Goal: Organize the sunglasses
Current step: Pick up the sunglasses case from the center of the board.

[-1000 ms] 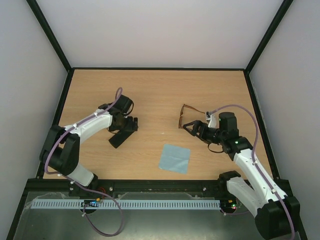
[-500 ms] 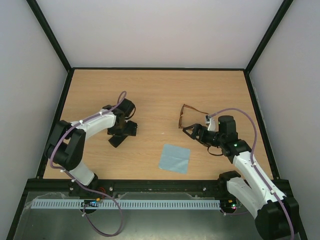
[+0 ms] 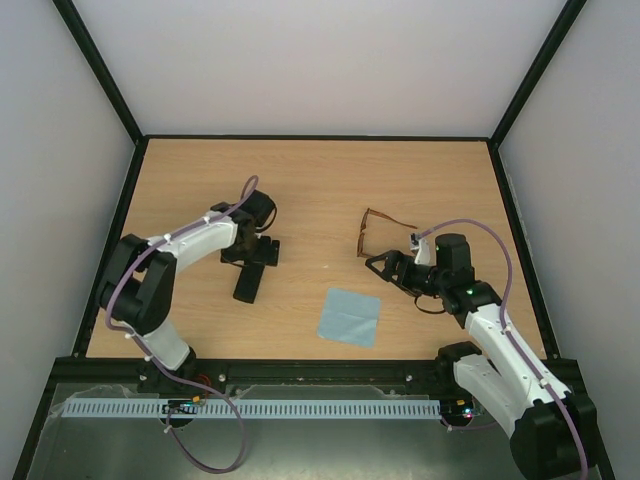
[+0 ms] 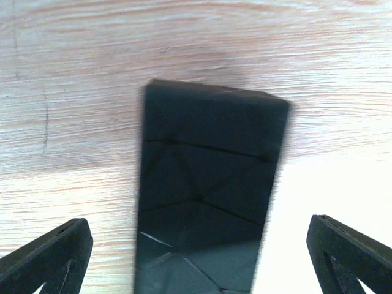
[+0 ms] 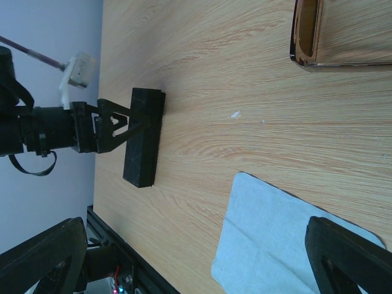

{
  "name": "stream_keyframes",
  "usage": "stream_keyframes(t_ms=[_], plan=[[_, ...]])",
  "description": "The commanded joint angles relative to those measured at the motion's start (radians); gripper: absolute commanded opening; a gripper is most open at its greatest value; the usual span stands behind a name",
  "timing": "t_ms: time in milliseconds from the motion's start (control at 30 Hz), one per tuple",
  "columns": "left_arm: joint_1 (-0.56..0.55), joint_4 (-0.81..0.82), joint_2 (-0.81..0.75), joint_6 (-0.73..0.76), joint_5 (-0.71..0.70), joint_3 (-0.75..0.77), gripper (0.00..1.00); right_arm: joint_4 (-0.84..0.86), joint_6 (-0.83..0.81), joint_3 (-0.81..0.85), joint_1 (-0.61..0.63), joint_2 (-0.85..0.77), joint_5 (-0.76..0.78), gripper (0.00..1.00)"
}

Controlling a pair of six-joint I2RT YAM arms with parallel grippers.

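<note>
Sunglasses (image 3: 375, 232) are sitting on the tabletop (image 3: 300, 180) just past the fingertips of the right end effector (image 3: 383, 268), a bit off to its far side, and nothing is touching them. They're the thin brown ones with amber lenses. From overhead the lens front faces the left end effector's side, and one slim temple arm runs back along the right arm's side. In the right wrist view only one lens and a bit of frame show, tucked into the top corner and cut off by the edge, so I can't tell how the other temple arm is lying. The right end effector is spread wide open with nothing between its fingers, and it's tilted over on its side. The light blue cloth (image 3: 348, 317) lies flat, near that end effector, on its inner side and closer to the arm bases. Over on the other side, the left end effector (image 3: 250, 258) is also wide open, pointing down over the black oblong case (image 3: 246, 285). In its wrist view the case runs straight up the middle between the two fingers, with bare wood showing on both sides, so no grip there. Case and sunglasses are well apart, with the cloth roughly between the two end effectors.
</note>
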Motion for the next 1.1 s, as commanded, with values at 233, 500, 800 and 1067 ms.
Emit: stream_keyframes(t_ms=[233,500,800,1067], plan=[[-0.005,-0.080,-0.042,-0.007,0.002,0.019,0.99,0.031,0.000,-0.013,0.006,0.016,-0.018,0.98],[-0.008,-0.060,-0.118,-0.097,0.011,-0.065,0.99,0.034,0.005,-0.019,0.007,0.012,-0.019,0.99],[-0.016,-0.014,-0.180,-0.166,0.028,-0.164,0.98,0.054,0.014,-0.029,0.006,0.014,-0.026,0.99],[-0.016,0.036,-0.146,-0.178,0.058,-0.193,0.70,0.054,0.016,-0.037,0.007,0.009,-0.028,0.99]])
